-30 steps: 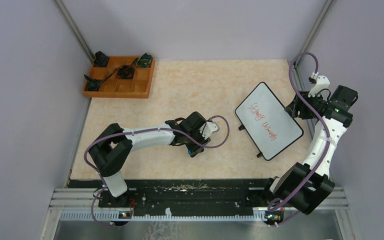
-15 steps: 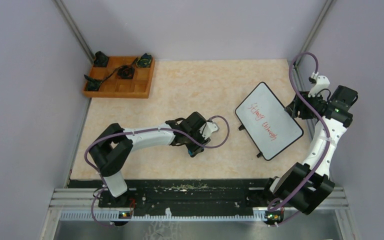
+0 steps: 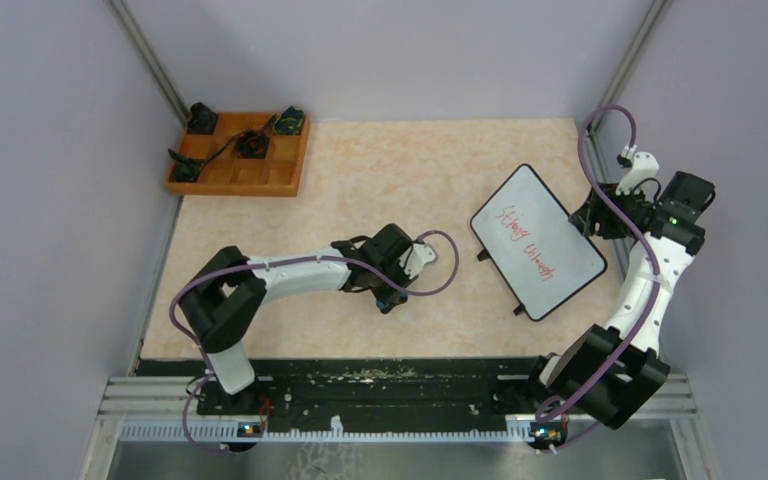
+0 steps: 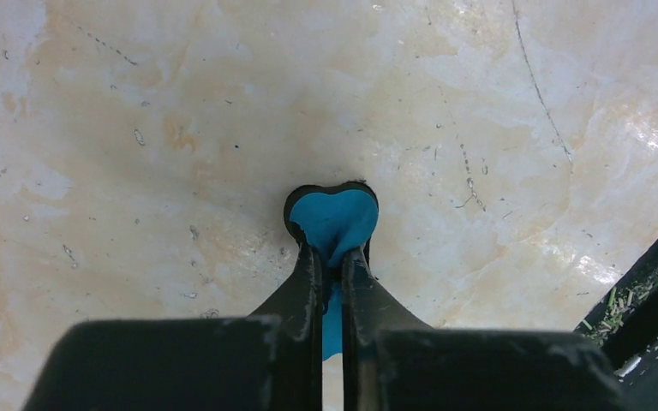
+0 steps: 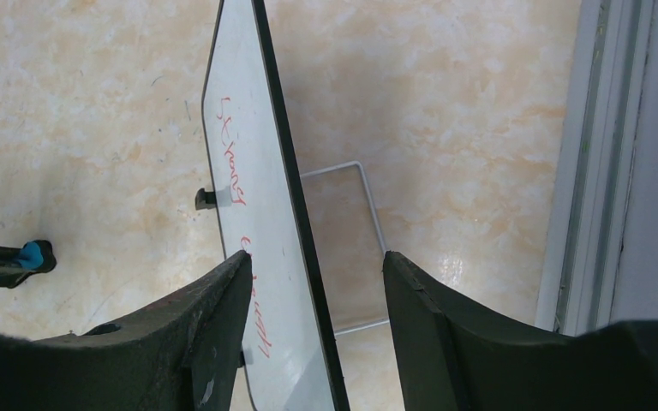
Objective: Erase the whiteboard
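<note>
Red-lettered whiteboard [image 3: 538,241] at right of table [image 3: 410,170]; wooden tray [image 3: 230,188] in far-left corner.

left arm [image 3: 290,272] and right arm [image 3: 643,290]: white link shells, black joint housings, chunky black bases. purple cable [image 3: 455,262] loops along each. green LED [image 3: 673,217] by right wrist, probably. fingers [image 5: 214,334] matte black, tapered, scuffed.

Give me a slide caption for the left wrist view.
Left gripper, shut on a blue eraser, over the beige table.
</note>
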`<action>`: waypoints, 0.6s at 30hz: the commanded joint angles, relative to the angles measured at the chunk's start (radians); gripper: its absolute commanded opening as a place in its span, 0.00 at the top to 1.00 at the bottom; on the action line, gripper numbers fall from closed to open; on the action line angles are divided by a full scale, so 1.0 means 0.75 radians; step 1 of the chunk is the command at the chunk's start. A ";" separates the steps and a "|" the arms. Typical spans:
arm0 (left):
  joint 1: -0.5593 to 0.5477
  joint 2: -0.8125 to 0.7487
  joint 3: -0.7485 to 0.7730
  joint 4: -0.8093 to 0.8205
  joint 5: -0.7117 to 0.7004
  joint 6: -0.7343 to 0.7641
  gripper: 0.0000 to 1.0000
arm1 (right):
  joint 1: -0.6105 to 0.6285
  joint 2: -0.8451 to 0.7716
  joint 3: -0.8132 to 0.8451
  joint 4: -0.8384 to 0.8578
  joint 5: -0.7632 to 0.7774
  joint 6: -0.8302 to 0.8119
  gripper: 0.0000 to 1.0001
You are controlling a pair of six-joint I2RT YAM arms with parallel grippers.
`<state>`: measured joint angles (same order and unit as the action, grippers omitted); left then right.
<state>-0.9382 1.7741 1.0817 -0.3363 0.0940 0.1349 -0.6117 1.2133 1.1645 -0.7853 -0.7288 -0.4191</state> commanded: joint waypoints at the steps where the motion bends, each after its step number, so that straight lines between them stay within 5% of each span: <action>1: -0.007 -0.027 0.012 0.029 -0.040 -0.035 1.00 | -0.003 -0.023 -0.006 0.037 -0.026 -0.016 0.42; 12: -0.010 -0.307 -0.097 0.240 -0.054 -0.157 1.00 | -0.003 -0.030 0.005 0.039 -0.030 0.005 0.42; 18: -0.009 -0.498 -0.306 0.623 -0.043 -0.249 1.00 | -0.005 -0.033 0.033 0.034 -0.023 0.020 0.42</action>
<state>-0.9405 1.4788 0.9470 -0.0990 0.0540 0.0090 -0.6117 1.2129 1.1526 -0.7856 -0.7280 -0.4149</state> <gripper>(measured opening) 0.028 0.581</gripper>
